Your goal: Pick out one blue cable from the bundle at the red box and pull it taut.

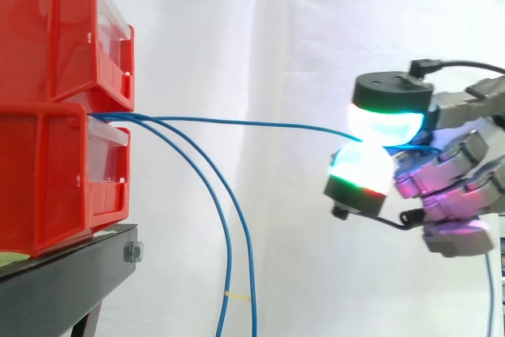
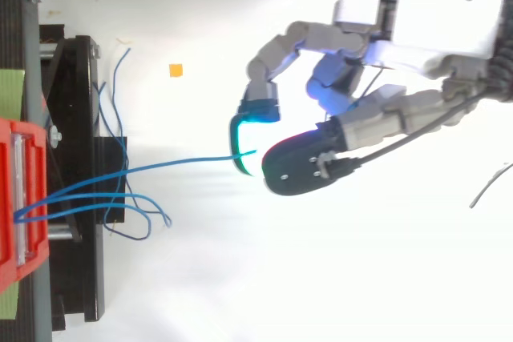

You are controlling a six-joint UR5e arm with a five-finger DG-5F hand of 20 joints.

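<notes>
Hand [image 1: 456, 185] pinches one blue cable [image 1: 237, 122] between its pads [image 1: 383, 120] — singled out at the red box [image 1: 47, 171], seemingly not quite taut yet.

hand [image 1: 454, 183]: grey jointed fingers, washed violet right now
pads [image 1: 385, 122]: thick, black-backed, glowing cyan-white, with green and red at the rims
wrist housing [image 2: 437, 18]: white, boxy

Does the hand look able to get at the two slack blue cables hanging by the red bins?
Probably not yet: the hand is pinching another blue cable; otherwise open space lies before the slack cables.
</notes>
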